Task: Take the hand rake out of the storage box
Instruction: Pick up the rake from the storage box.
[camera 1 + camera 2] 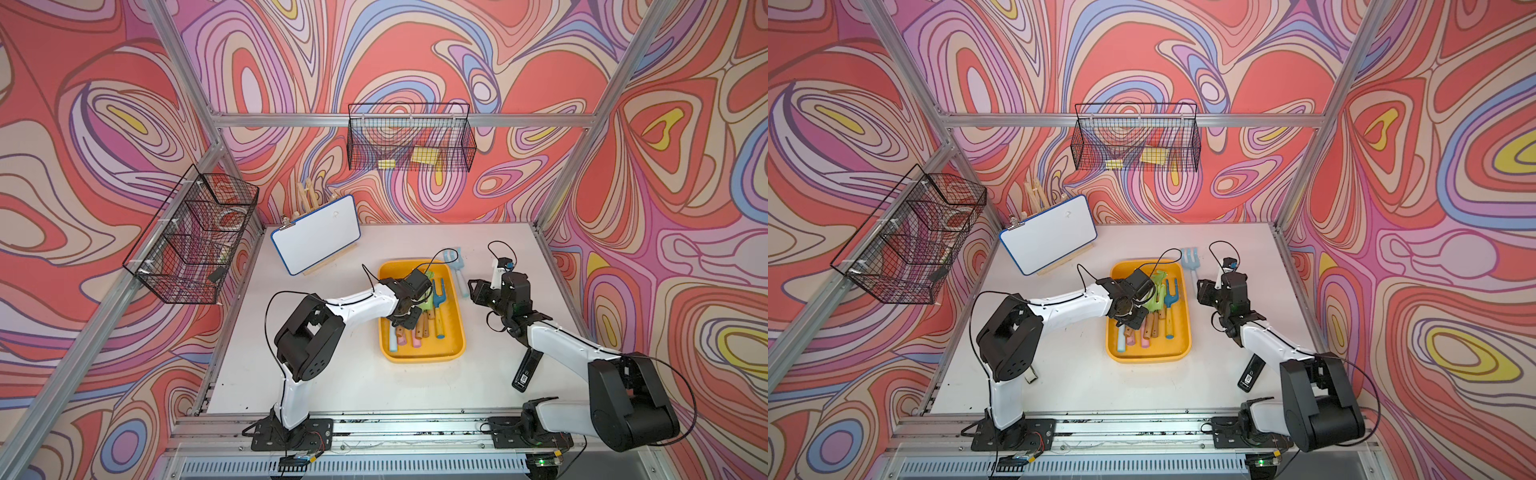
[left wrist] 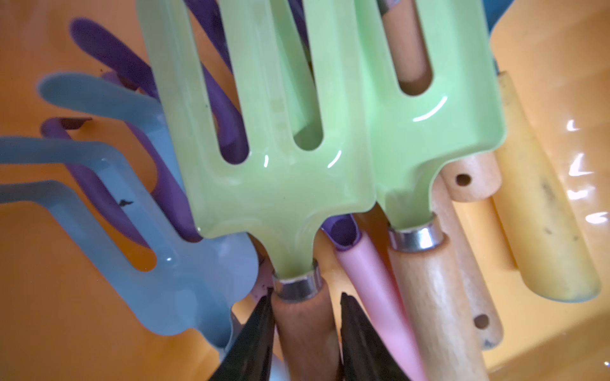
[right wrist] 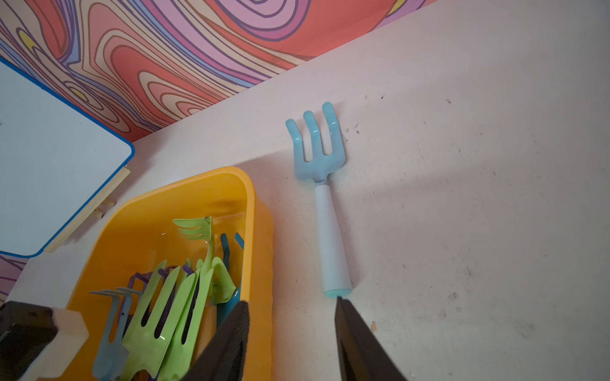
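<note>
The storage box is a shallow yellow-orange tray in mid-table holding several hand rakes. My left gripper reaches down into it. Its jaws are closing on the wooden handle of a light green hand rake, just below the metal collar. A second green rake lies alongside, over purple and grey-blue ones. My right gripper stands open and empty above the table, just right of the box.
A light blue rake with a white handle lies on the table beyond the right gripper. A whiteboard leans at the back left. A black device lies by the right arm. Wire baskets hang on the walls.
</note>
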Motion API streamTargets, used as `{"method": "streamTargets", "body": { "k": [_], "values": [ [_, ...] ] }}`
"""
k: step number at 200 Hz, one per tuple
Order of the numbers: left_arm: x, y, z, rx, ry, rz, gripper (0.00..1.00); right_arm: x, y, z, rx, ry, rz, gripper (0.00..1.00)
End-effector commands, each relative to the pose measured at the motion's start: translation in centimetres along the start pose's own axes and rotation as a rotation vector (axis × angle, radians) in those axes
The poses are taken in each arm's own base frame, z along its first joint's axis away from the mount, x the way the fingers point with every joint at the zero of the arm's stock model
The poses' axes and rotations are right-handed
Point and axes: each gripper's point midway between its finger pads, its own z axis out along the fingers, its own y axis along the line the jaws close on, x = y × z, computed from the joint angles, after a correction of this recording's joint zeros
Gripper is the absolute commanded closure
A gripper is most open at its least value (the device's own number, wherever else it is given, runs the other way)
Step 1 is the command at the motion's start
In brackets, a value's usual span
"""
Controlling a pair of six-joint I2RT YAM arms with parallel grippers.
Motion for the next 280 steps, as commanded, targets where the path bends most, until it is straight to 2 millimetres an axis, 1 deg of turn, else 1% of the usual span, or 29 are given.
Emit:
{"method": "streamTargets", "body": {
  "k": [1, 18, 48, 113, 124, 149, 185, 207, 228, 256, 280],
  "values": [
    [0.4, 0.0, 0.2, -0.014, 0.031, 0.001, 0.70, -0.5, 0.2, 0.2, -0.004, -0.004, -0.005, 0.53],
    [0.3, 0.1, -0.1, -0.011, 0.021, -0.002, 0.76, -0.5, 0.2, 0.2, -0.006, -0.003, -0.005, 0.53],
    [0.2, 0.3, -1.0, -0.010, -0.002, -0.010, 0.79, -0.5, 0.2, 0.3, -0.004, -0.003, -0.004, 0.54],
    [-1.4, 0.8, -5.6, 0.000, -0.126, -0.031, 0.85, -0.5, 0.2, 0.4, -0.004, 0.001, -0.005, 0.54],
    [-1.5, 0.6, -6.3, 0.017, -0.148, -0.033, 0.85, -0.5, 0.2, 0.4, -0.005, 0.000, -0.006, 0.54],
    [-1.6, 1.0, -8.1, 0.020, -0.204, -0.051, 0.86, -0.5, 0.2, 0.4, -0.004, 0.004, -0.005, 0.54],
    [-1.9, 2.3, -10.7, -0.023, -0.256, -0.052, 0.87, -0.5, 0.2, 0.5, -0.004, 0.007, -0.005, 0.54],
    [-1.7, 2.8, -11.7, -0.036, -0.283, -0.052, 0.87, -0.4, 0.2, 0.6, -0.005, 0.012, -0.005, 0.54],
    [-1.6, 3.8, -12.6, -0.067, -0.305, -0.059, 0.87, -0.4, 0.2, 0.7, -0.005, 0.016, -0.005, 0.54],
    [-1.3, 5.7, -12.8, -0.080, -0.304, -0.088, 0.86, -0.4, 0.3, 0.8, -0.006, 0.020, -0.005, 0.54],
    [-1.2, 7.8, -12.9, -0.100, -0.315, -0.125, 0.86, -0.3, 0.3, 0.9, -0.005, 0.027, -0.006, 0.54]
  ]
}}
